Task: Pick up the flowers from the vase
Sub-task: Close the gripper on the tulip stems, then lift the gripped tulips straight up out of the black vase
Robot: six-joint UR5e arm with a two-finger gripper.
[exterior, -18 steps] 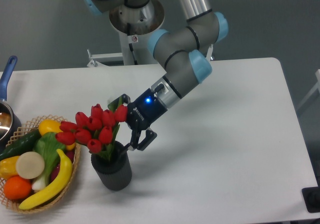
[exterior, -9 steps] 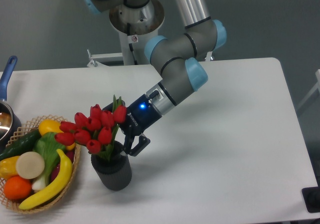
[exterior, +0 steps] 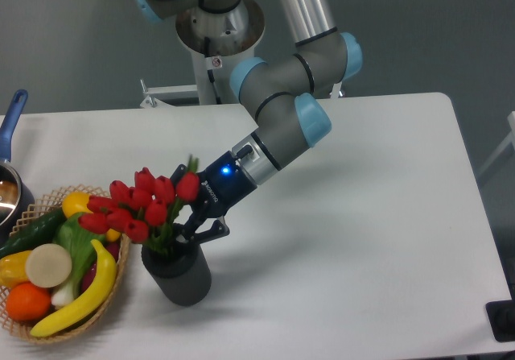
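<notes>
The flowers, a bunch of red tulip buds on thin green stems, stand in the vase, a short dark grey cylinder near the table's front left. The bunch leans left, over the basket's edge. My gripper comes in from the right, just above the vase mouth and level with the stems below the buds. Its dark fingers stand open. The near finger shows; the far one is partly hidden behind the stems and a green leaf. I cannot tell whether the fingers touch the stems.
A woven wicker basket of fruit and vegetables sits directly left of the vase, a banana at its near rim. A pot with a blue handle is at the far left edge. The robot base stands behind the table.
My gripper has moved left and down from beside the vase onto the stems. The bunch has tipped left toward the basket, and the vase has shifted slightly left.
</notes>
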